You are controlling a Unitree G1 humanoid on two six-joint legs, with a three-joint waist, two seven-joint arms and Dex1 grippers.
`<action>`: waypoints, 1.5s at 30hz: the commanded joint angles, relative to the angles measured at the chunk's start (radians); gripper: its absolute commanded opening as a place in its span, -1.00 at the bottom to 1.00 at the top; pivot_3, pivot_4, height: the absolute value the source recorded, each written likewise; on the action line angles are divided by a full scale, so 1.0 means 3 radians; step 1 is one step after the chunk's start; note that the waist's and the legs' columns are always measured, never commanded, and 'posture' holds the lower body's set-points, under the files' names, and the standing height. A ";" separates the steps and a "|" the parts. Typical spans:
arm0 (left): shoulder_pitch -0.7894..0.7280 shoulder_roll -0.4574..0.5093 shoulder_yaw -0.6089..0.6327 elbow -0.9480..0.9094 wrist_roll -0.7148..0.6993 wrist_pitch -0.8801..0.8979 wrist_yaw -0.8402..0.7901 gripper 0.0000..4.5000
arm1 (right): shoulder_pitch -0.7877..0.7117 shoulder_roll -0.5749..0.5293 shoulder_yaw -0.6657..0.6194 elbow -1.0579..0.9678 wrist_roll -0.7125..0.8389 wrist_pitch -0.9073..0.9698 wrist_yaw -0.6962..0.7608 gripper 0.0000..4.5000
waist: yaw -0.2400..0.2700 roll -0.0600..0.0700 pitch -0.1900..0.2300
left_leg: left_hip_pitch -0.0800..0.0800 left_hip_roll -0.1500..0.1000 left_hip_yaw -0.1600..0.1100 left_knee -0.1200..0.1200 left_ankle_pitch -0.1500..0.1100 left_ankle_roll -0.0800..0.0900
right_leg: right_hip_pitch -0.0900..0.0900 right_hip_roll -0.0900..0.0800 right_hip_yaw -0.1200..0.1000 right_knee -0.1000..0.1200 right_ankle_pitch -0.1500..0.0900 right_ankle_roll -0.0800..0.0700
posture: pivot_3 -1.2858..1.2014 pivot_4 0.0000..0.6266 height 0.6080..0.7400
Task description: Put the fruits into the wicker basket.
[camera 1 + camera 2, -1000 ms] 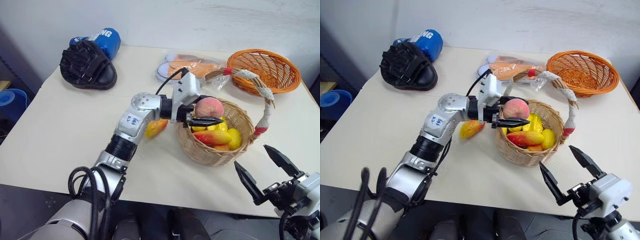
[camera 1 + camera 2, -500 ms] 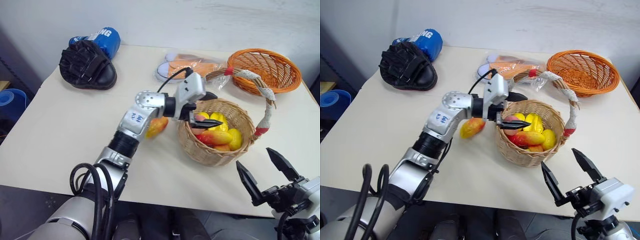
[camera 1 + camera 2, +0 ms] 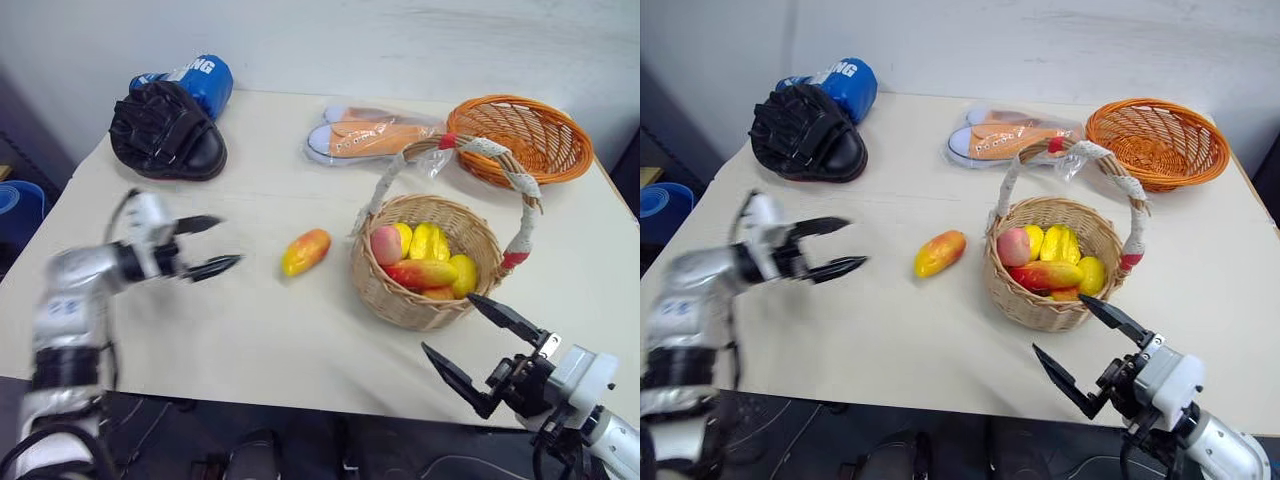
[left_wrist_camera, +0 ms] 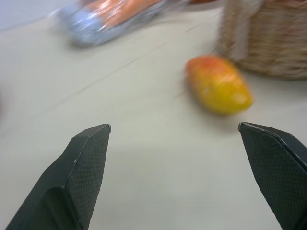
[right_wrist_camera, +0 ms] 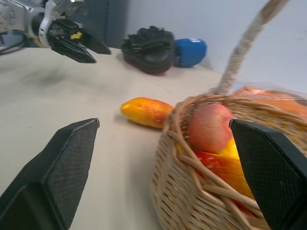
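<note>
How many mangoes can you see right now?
2. One mango lies on the table left of the wicker basket; the other mango is inside it. More may be hidden under other fruit.

A pale cream table with rounded corners takes up most of the scene, its top smooth and matte, with a faint straight seam running across it. It stands close against a plain whitish wall, which is bare and slightly scuffed. Light falls evenly from above, leaving only soft shadows on the tabletop. To the left of the table the room is dark, and a blue round container sits low there beside the table's edge. Below the near edge of the table lies a dark floor.
</note>
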State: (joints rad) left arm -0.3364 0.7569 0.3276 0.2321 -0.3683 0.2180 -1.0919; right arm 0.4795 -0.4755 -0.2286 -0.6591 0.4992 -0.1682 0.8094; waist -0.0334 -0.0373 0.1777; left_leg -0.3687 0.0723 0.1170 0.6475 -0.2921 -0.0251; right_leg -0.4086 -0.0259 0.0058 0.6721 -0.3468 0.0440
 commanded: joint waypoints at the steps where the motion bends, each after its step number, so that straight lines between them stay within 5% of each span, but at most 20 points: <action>1: 0.0451 0.0227 0.0446 -0.0035 -0.0035 -0.0124 0.0085 0.99 | -0.0200 -0.0077 0.0092 -0.0082 0.0016 0.0044 0.0001 1.00 | 0.0008 0.0000 0.0000 | 0.0001 -0.0001 0.0001 0.0000 -0.0002 0.0003 | 0.0001 -0.0003 0.0000 0.0000 0.0000 0.0000 | 0.03 -0.52 1.00; 7: 0.0661 0.0350 0.0510 -0.0248 -0.0172 0.0120 0.0113 0.99 | -0.0416 -0.0139 0.0151 -0.0026 -0.0019 0.0166 -0.0051 1.00 | 0.0082 -0.0013 -0.0008 | 0.0000 -0.0009 -0.0006 -0.0001 -0.0005 0.0009 | 0.0006 -0.0017 -0.0010 -0.0005 0.0000 -0.0002 | 0.03 -0.52 1.00; 15: -0.0150 0.0070 -0.0426 -0.0719 -0.0100 0.0566 0.0239 0.99 | -0.0443 -0.0133 0.0038 0.0056 -0.0132 0.0107 -0.0099 1.00 | 0.0098 -0.0013 -0.0008 | -0.0001 -0.0010 -0.0005 -0.0002 -0.0007 0.0011 | 0.0007 -0.0014 -0.0010 -0.0005 0.0000 -0.0002 | 0.03 -0.52 1.00; 26: -0.1688 -0.0924 -0.1637 0.0483 0.0649 0.0663 0.0585 0.99 | 0.0008 -0.0016 -0.0201 -0.0052 -0.0175 0.0014 -0.0262 1.00 | 0.0004 -0.0014 -0.0008 | -0.0002 -0.0013 0.0009 0.0005 0.0002 -0.0001 | 0.0006 0.0001 0.0007 -0.0013 0.0007 0.0011 | 0.03 -0.52 1.00; 37: -0.1979 -0.1273 -0.1965 0.1066 0.1013 0.0610 0.0514 0.99 | 0.0237 0.0062 -0.0225 -0.0344 -0.0247 0.0033 -0.0471 1.00 | 0.0020 -0.0012 -0.0008 | -0.0003 -0.0013 0.0008 0.0005 0.0006 -0.0008 | 0.0002 0.0001 0.0008 -0.0004 0.0006 0.0011 | 0.03 -0.52 1.00; 43: -0.1894 -0.1252 -0.1903 0.1047 0.1019 0.0499 0.0385 0.31 | 0.0313 0.0122 -0.0230 -0.0299 -0.0249 -0.0054 -0.0476 1.00 | 0.0019 -0.0012 -0.0008 | -0.0003 -0.0013 0.0008 0.0005 0.0006 -0.0007 | 0.0002 0.0000 0.0008 -0.0004 0.0006 0.0011 | 0.03 -0.52 1.00; 45: -0.1829 -0.1071 -0.1897 0.0869 0.0878 0.0493 -0.0055 0.28 | 0.0366 0.0147 -0.0225 -0.0298 -0.0250 -0.0077 -0.0468 1.00 | 0.0014 -0.0012 -0.0008 | -0.0002 -0.0013 0.0008 0.0004 0.0007 -0.0008 | 0.0002 0.0001 0.0008 -0.0003 0.0006 0.0011 | 0.03 -0.52 1.00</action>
State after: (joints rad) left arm -0.8903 0.3879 -0.2552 0.5576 -0.0641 0.3802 -1.0060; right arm 0.5719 -0.4385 -0.2792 -0.7246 0.4178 -0.1609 0.6741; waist -0.0293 -0.0410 0.1754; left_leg -0.3692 0.0685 0.1197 0.6487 -0.2900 -0.0276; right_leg -0.4081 -0.0256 0.0082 0.6712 -0.3449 0.0472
